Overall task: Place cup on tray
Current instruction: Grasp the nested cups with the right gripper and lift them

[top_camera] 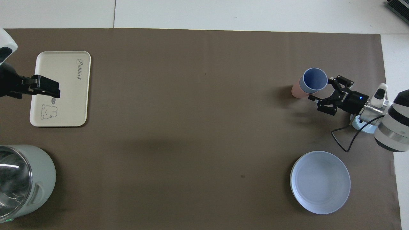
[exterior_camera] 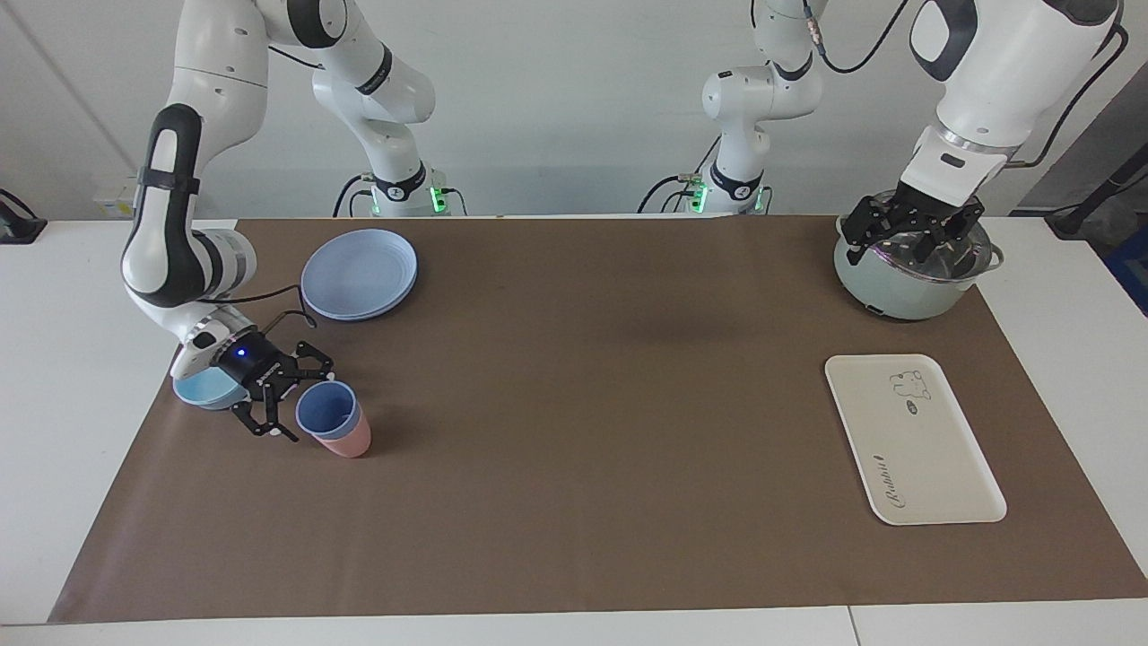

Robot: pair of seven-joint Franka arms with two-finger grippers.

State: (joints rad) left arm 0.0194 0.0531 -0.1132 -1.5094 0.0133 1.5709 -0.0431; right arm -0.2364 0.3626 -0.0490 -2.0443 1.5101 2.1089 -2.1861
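Observation:
The blue cup [exterior_camera: 324, 408] stands nested in a pink cup [exterior_camera: 352, 440] toward the right arm's end of the table; it also shows in the overhead view [top_camera: 315, 80]. My right gripper [exterior_camera: 296, 400] is open and low, right beside the cup's rim, with one finger at each side of the rim's near edge; it also shows in the overhead view [top_camera: 323, 90]. The cream tray [exterior_camera: 924, 449] lies bare toward the left arm's end, also in the overhead view [top_camera: 70, 95]. My left gripper [exterior_camera: 913, 235] waits open high over the tray's end of the table.
A light-blue bowl [exterior_camera: 203, 391] sits under the right wrist. A round blue plate [exterior_camera: 359, 272] lies nearer the robots than the cups. A pale green pot [exterior_camera: 897, 292] stands nearer the robots than the tray. Brown mat [exterior_camera: 592, 404] covers the table.

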